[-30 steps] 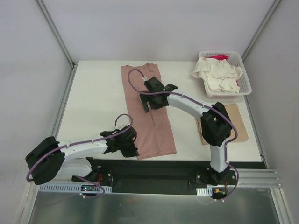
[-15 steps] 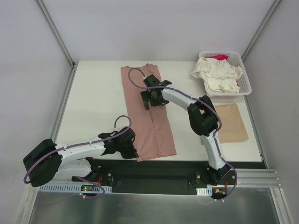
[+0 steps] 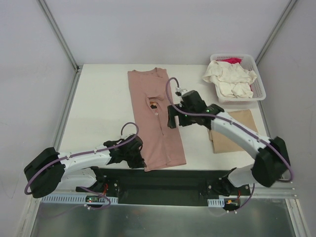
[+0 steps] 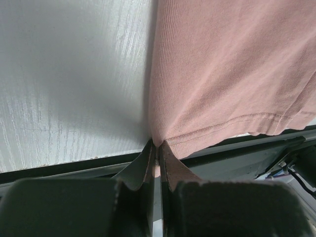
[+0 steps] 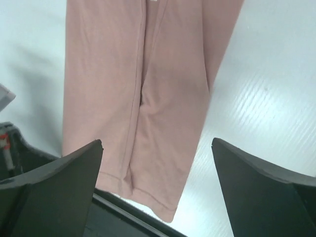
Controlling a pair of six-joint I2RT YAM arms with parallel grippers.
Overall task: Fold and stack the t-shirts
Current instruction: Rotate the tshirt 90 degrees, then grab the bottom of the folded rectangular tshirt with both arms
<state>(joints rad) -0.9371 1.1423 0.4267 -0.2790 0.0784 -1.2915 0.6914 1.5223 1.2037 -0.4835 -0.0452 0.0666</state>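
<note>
Your table carries one long strip: the pink shirt, folded lengthwise. Its long axis runs from the far edge, collar end, down to the near edge, hem end, tilting slightly rightward as it comes near.

Over at the far-right corner sits the basket. It holds a crumpled cream shirt spilling over the left rim, with a magenta one peeking out behind it. By the right edge, just nearer than the basket, lies the tan shirt, a flat folded rectangle partly under your right arm.

Now the hands. Your left gripper is down at the hem's near-left corner, and its wrist view shows the fingers clamped together on that pink corner at the table's near lip. Your right gripper hangs over the strip's right edge about halfway along, spread wide and holding nothing. From its wrist view the hem lies ahead of it, toward the near edge.

That looks like the relation that matters. The free near-right hem corner is nearward of your right gripper, and your right arm is the one to reach it. With both hem corners held, the likely crosswise fold lifts the hem toward the collar.
</note>
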